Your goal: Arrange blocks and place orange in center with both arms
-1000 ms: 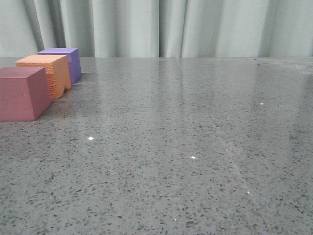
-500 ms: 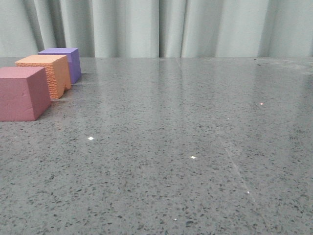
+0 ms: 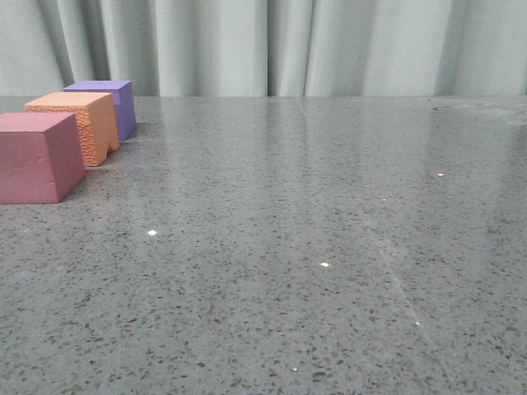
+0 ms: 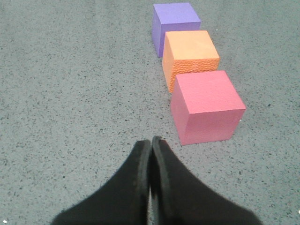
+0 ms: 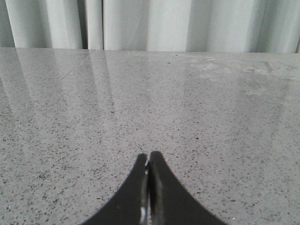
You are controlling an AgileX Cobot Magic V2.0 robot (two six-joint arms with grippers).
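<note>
Three foam cubes stand in a row at the far left of the table. The pink-red cube [image 3: 34, 156] is nearest, the orange cube [image 3: 78, 123] stands in the middle, and the purple cube [image 3: 111, 103] is farthest. They also show in the left wrist view: pink-red [image 4: 206, 105], orange [image 4: 191, 54], purple [image 4: 174, 23]. My left gripper [image 4: 150, 140] is shut and empty, a little short of the pink-red cube. My right gripper [image 5: 149, 155] is shut and empty over bare tabletop. Neither gripper shows in the front view.
The grey speckled tabletop [image 3: 313, 247] stretches wide to the right of the cubes. Pale curtains [image 3: 272, 45] hang behind the table's far edge.
</note>
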